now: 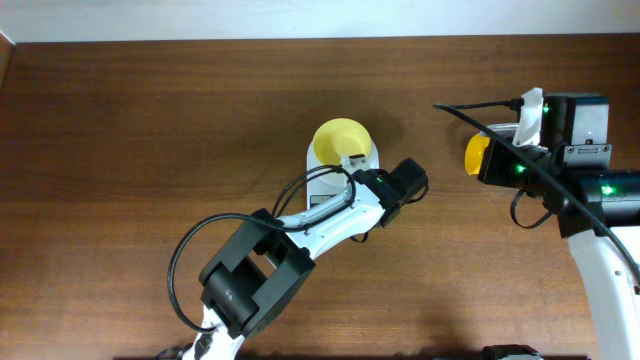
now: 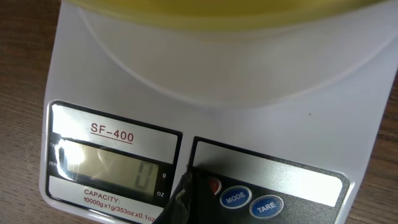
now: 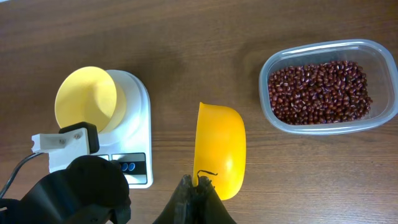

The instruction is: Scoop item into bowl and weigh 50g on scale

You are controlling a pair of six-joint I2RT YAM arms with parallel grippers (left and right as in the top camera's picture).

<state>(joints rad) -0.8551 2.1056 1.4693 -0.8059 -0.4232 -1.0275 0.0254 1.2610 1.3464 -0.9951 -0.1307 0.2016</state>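
— Where are the beans (image 3: 320, 92)?
— Loose in the clear container (image 3: 380, 68), upper right. The bowl (image 3: 86, 99) sits on the scale (image 3: 137, 112), left of frame.
— Claws?
— The left claw (image 2: 189, 190) is together at the scale's buttons (image 2: 249, 200); the right claw (image 3: 198, 190) is clamped on the scoop (image 3: 221, 146). The beans look small, hard and likely to roll: dig mid-heap, carry level.

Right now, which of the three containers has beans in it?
The clear plastic container: dark red beans cover its bottom. The yellow bowl on the scale and the yellow scoop in the right pincer are empty.
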